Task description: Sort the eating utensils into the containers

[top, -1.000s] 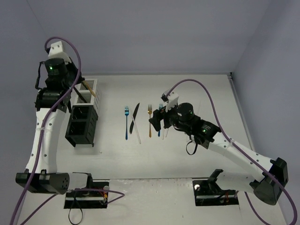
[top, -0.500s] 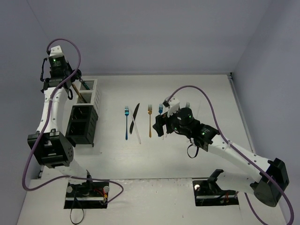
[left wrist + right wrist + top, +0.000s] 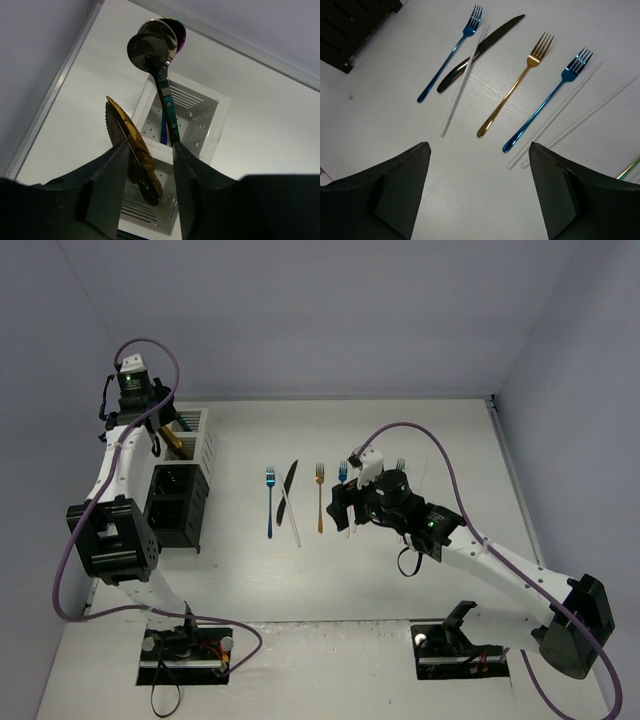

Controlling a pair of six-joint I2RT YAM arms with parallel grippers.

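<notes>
On white tbl (image 3: 440, 440): utensils (image 3: 320, 498), lilac walls (image 3: 300, 310)

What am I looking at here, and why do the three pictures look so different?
These are two robot arms bolted to a table. One picture looks down from above; the other two come from a camera on each wrist, so the dark shapes at their bottom are claw fingers. The left claw is over a white caddy holding spoons; a gold knife stands between its parted fingers, not clamped. The right claw hangs open and empty, facing two blue forks, a black knife, a gold fork and pale chopsticks. Black caddies stand right next to the white one.
</notes>
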